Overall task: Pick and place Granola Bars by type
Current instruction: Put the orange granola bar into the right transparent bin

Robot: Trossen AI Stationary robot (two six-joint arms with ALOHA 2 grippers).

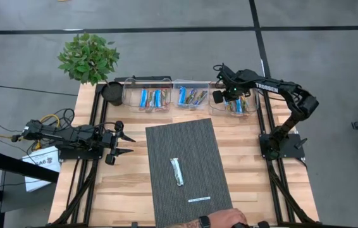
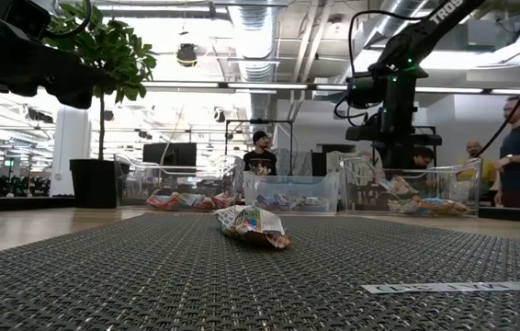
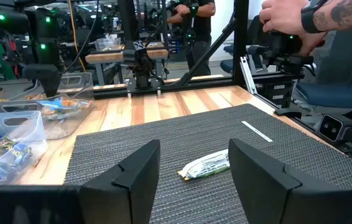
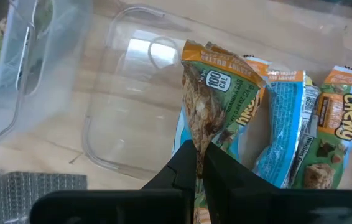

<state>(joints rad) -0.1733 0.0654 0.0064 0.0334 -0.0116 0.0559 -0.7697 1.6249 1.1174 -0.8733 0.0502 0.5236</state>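
The right end effector [image 4: 199,163], reaching over the upper-right bin [image 1: 251,109], grips a granola bar [image 4: 216,99]; the left end effector [image 1: 121,144] waits released at mid-left.

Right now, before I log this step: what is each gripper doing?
Left gripper: open, empty, left of the mat.
Right gripper: shut on a granola bar, over the right bin.

My right arm [image 1: 274,88], upper right of the high view, has "TROSSEN" in white. Low view top right corner shows part of it, "TROS". Bar [image 4: 216,93] pinched in my right gripper [image 4: 199,163], centre of the right wrist view: round "100 CAL" badge. Bar at right edge [image 4: 344,124]: "CHEWY". White strip [image 2: 453,288], lower right of low view: print too faint to read.
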